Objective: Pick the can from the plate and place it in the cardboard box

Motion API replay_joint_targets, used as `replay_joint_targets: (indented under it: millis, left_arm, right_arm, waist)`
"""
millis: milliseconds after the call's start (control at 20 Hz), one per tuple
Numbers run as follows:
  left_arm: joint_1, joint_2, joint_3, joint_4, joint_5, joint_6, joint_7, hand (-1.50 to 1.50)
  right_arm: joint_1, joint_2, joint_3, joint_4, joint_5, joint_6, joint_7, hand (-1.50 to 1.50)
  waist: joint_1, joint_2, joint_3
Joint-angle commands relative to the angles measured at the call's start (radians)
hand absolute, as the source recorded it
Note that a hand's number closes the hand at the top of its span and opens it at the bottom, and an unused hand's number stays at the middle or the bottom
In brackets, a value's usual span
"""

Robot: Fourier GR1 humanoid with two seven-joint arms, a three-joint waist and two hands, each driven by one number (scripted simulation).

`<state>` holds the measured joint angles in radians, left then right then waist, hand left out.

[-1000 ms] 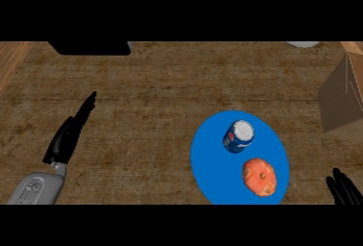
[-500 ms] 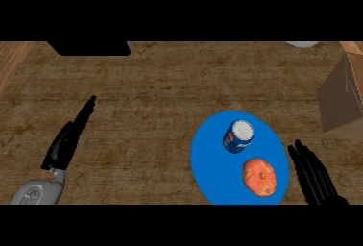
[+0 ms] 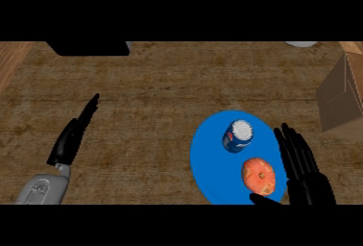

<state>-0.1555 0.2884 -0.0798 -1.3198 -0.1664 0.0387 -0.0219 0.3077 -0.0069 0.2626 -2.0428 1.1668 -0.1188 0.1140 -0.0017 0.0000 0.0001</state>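
Observation:
A blue can (image 3: 237,136) with a white top lies on the blue plate (image 3: 212,163), in its upper half. An orange fruit (image 3: 260,176) sits on the same plate below the can. My right hand (image 3: 303,168) stands open over the plate's right edge, fingers straight and pointing up, just right of the can and apart from it. The cardboard box (image 3: 343,93) is at the right edge of the view, above the right hand. My left hand (image 3: 72,137) rests open at the left, fingers up, holding nothing.
A black object (image 3: 89,48) sits at the top left of the counter. A pale round thing (image 3: 303,43) shows at the top right. A lighter wooden strip (image 3: 10,60) runs along the counter's left side.
My right hand has come up from the lower right corner to beside the can, over the plate's right edge. The left hand and the can have stayed put.

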Motion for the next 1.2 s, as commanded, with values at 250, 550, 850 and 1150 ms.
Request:
replay_joint_targets:
  millis: [250,550,850,1150]
  left_arm:
    - [0.042,0.0,0.044,-0.095,-0.021,-0.055,0.05,0.0]
    - [-0.004,-0.053,0.06,0.052,-0.057,-0.039,-0.057,0.0]
    - [0.039,-0.047,0.094,0.004,-0.074,-0.071,-0.067,0.0]
    - [0.004,-0.091,0.084,0.01,-0.1,-0.068,-0.027,0.0]
  right_arm:
    - [-0.096,0.007,0.066,0.092,0.041,0.029,0.116,-1.5]
    - [-0.233,0.006,-0.013,0.209,0.031,0.037,0.123,-1.5]
    - [-0.204,-0.006,-0.015,0.254,0.003,-0.015,0.075,-1.5]
    - [-0.244,0.006,0.026,0.286,0.004,0.015,0.119,-1.5]
  waist:
    - [0.002,-0.001,0.0]
    - [0.001,0.001,0.0]
    - [0.001,0.0,0.0]
    - [0.001,0.0,0.0]
